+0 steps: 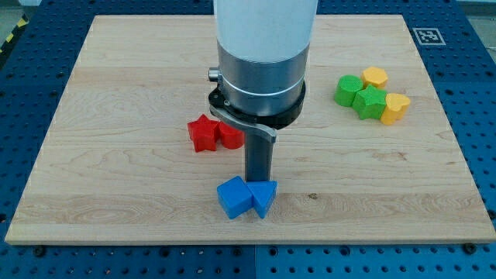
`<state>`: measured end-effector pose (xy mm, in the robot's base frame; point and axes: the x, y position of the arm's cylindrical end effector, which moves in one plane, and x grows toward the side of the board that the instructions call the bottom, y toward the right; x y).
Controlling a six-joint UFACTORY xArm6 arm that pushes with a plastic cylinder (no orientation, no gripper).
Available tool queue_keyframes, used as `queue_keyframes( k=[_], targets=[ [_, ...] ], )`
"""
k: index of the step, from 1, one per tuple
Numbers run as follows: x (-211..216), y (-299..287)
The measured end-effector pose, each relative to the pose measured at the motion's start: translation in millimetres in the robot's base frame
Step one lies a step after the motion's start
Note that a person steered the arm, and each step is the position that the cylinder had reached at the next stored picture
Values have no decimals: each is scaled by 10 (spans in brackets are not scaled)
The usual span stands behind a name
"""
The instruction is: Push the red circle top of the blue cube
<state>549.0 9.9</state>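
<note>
No claw is fitted. My tip [258,183] is seen just behind the blue cube [233,197]; the red circle [229,136] is probably to be approached next.

Single view: high, angled down across whole wooden board [116,116], arm close in foreground.

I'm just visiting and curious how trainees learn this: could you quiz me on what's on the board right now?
1. True or false: the red star touches the red circle.
2. Which colours form the cluster at the view's right? A) green and yellow B) red and blue
3. My tip stands just above which blocks?

Key: 1 true. 2 A: green blocks, yellow blocks. 3 the blue cube and the other blue block.
</note>
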Motion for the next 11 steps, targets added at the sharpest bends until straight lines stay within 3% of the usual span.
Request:
queue_keyframes(
  k=[3,5,6,11],
  targets=[
    [-596,315],
    [-1010,-97],
    [-1010,-485],
    [-415,-774]
  ],
)
